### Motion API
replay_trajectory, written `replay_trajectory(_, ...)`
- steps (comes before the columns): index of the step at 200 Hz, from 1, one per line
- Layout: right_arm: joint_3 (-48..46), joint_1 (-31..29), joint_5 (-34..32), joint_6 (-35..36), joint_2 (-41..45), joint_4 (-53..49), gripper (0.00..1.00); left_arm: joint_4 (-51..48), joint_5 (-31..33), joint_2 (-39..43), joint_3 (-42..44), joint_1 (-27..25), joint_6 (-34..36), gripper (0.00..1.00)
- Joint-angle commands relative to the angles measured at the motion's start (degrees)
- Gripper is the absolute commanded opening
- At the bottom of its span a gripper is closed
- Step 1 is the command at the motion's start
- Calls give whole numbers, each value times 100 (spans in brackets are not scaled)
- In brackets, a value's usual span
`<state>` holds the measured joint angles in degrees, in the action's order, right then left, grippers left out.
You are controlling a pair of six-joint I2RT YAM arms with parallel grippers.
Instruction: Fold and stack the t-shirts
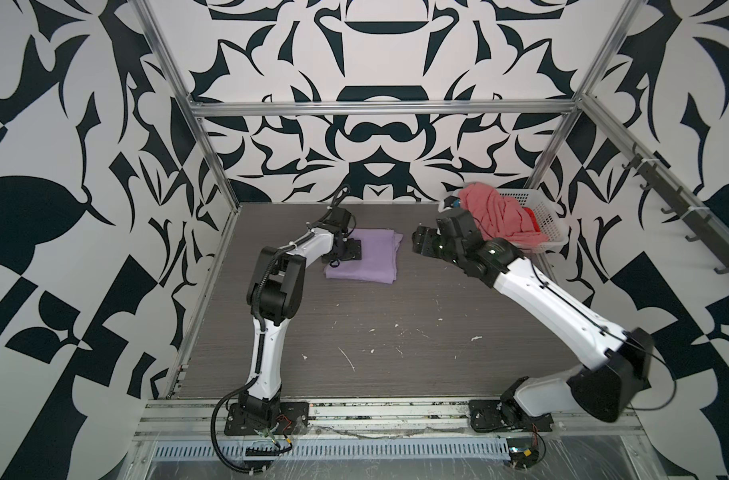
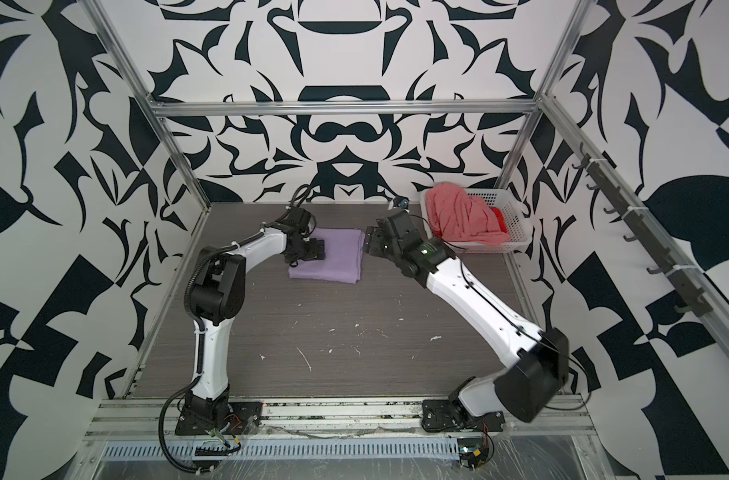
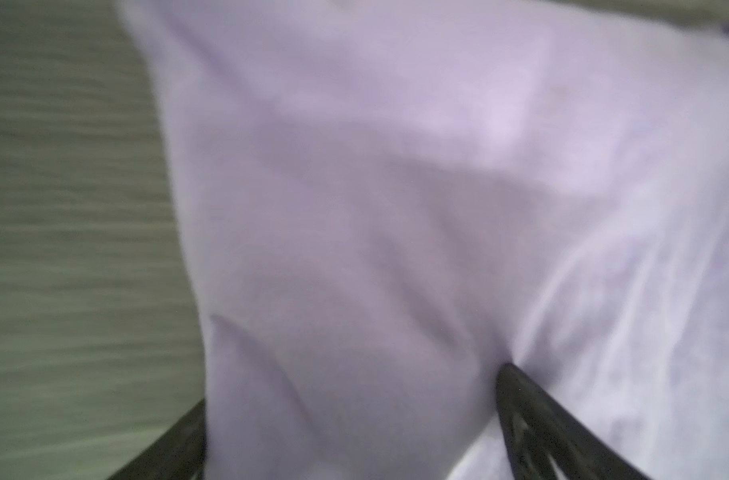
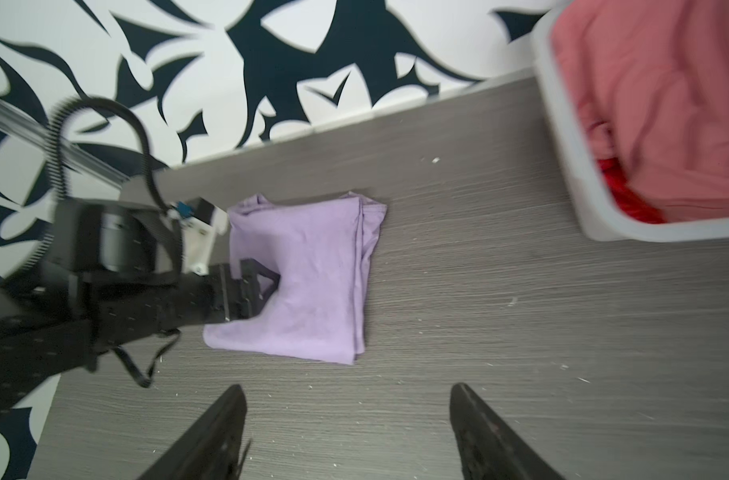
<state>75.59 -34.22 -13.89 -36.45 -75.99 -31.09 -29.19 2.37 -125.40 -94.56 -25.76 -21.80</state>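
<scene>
A lavender t-shirt (image 1: pixel 367 259) (image 2: pixel 333 259) (image 4: pixel 312 282) lies folded into a rectangle at the back middle of the table. My left gripper (image 1: pixel 349 251) (image 2: pixel 312 251) (image 3: pixel 354 386) rests at its left edge, open wide, with a swell of the lavender cloth (image 3: pixel 396 208) between the two fingers. Off the shirt's right edge my right gripper (image 1: pixel 417 243) (image 2: pixel 370 243) (image 4: pixel 348 415) hovers over bare table, open and empty. A salmon-pink t-shirt (image 1: pixel 497 216) (image 2: pixel 462 216) (image 4: pixel 666 104) is heaped in the basket over a red one (image 1: pixel 531 217) (image 2: pixel 499 218) (image 4: pixel 628 199).
The white perforated basket (image 1: pixel 547 226) (image 2: pixel 516 224) (image 4: pixel 570 166) stands in the back right corner, just behind my right wrist. Aluminium frame posts and patterned walls close in the table. A rail of dark hooks (image 1: pixel 686 216) runs along the right wall.
</scene>
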Motion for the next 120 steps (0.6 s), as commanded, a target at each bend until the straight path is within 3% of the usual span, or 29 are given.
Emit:
replay_trajectory(1, -390, 9, -434, -38, 712, -271, 81, -520, -177, -109, 512, -607, -454, 92)
replay_trajectory(33, -758, 22, -631, 96, 1577, -571, 82, -371, -3, 25, 858, -1520, -1007, 92)
replay_trajectory(86, -889, 29, -676, 325, 2251, -1368, 82, -481, 262, -259, 576, -3238, -2050, 92)
replay_trajectory(120, -1142, 38, -1103, 287, 2805, -1539, 85, -80, -70, -296, 382, -3807, -2979, 93)
